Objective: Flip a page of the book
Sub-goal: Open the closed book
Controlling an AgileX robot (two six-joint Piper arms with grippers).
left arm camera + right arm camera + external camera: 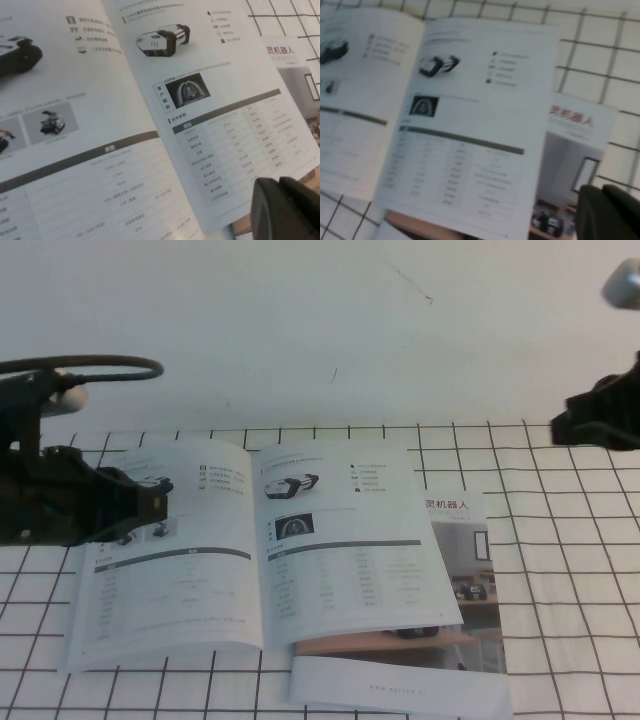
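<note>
The book (pixel 200 570), a thin white brochure, lies open and flat on the checked cloth. Its right-hand page (pixel 350 550) shows a small robot-vehicle photo, a grey bar and a table. It also shows in the left wrist view (pixel 220 125) and the right wrist view (pixel 475 125). My left gripper (pixel 150 502) hovers over the upper left page, fingers together and empty; in its wrist view (pixel 287 210) the fingers sit near the right page's lower corner. My right gripper (pixel 575 425) is raised at the far right, off the book, shut and empty (pixel 607 212).
A second booklet (pixel 470 560) with a room-photo cover and red Chinese characters lies under the book's right half, sticking out to the right and front (pixel 295 75) (pixel 575 145). The black-grid cloth (pixel 570 580) covers the table; a white wall is behind.
</note>
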